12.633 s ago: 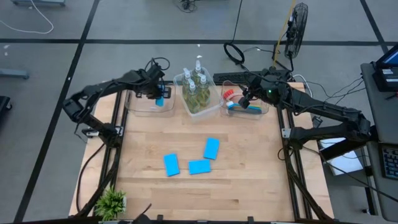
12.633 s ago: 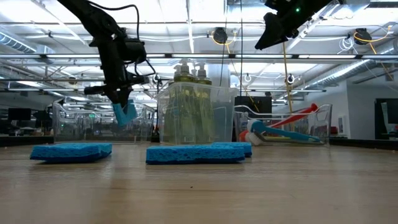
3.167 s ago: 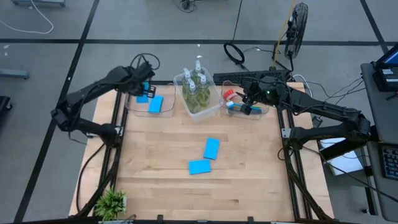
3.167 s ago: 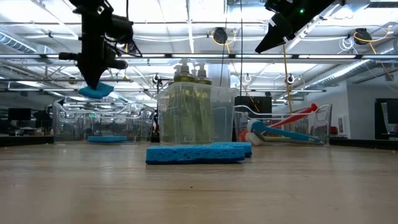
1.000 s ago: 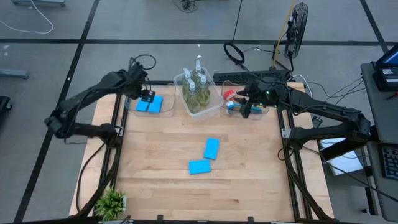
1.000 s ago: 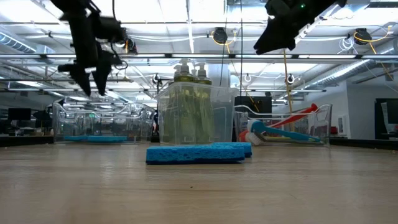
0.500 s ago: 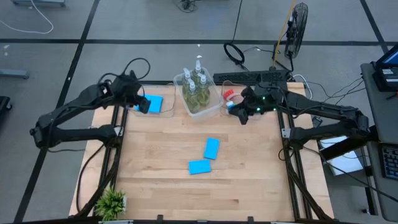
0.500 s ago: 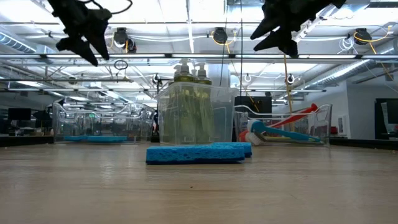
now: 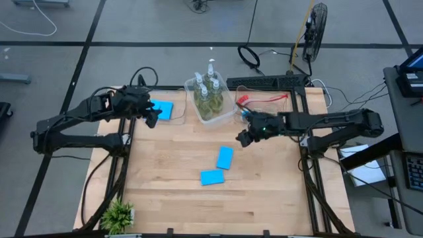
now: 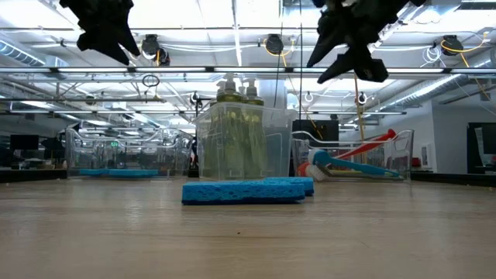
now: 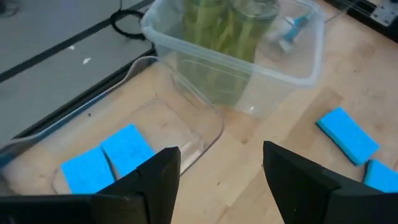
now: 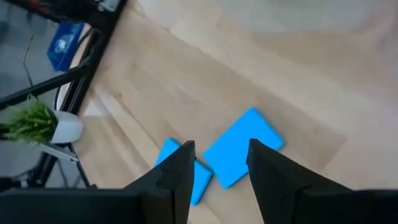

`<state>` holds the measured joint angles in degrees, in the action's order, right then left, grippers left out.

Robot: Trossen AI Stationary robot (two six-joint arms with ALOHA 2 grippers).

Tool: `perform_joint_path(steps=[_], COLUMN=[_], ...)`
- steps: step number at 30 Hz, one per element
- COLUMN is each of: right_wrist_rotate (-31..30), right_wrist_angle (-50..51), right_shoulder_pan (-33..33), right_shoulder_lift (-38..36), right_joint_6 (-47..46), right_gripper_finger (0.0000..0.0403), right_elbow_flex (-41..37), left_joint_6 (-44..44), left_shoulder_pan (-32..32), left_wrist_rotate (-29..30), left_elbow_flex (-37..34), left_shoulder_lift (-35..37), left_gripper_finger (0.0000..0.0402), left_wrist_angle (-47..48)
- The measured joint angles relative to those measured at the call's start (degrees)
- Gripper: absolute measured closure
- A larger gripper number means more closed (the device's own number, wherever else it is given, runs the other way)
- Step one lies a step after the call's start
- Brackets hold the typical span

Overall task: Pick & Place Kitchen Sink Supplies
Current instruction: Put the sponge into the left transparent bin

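You are seeing two flat light-blue sponges (image 9: 164, 110) binned at ten o'clock, two flat blue sponges (image 9: 219, 166) waiting mid-table, both grippers gaping empty

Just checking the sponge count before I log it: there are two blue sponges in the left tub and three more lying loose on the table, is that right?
Not quite. Only two sponges lie loose on the table, one nearer the tubs and one just in front of it; the high view shows it. The two sponges in the left tub are right, as the left wrist view confirms.
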<state>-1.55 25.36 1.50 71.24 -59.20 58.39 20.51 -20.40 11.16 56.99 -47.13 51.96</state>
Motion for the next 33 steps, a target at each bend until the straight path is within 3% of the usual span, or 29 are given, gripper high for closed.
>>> perform_joint_path(steps=[6,15,33], right_wrist_rotate=[-0.2,-3.03,-4.38], right_wrist_angle=[0.22,-0.55,-4.79], right_shoulder_pan=[-3.43,-4.61,-8.61], right_shoulder_lift=[5.49,14.75,20.87], right_joint_6=[-9.27,-15.51,-27.69], right_gripper_finger=[0.0266,0.0266,0.0266], right_elbow_flex=[0.0,-0.04,0.05], left_joint_6=[-0.83,-0.94,-0.07], left_shoulder_pan=[4.52,10.03,14.49], left_wrist_rotate=[2.22,2.45,3.1], left_elbow_flex=[0.0,0.0,0.0], left_shoulder_lift=[-0.02,-0.09,-0.09], left_gripper_finger=[0.0172,0.0172,0.0172], left_wrist_angle=[-0.67,-2.72,-2.55])
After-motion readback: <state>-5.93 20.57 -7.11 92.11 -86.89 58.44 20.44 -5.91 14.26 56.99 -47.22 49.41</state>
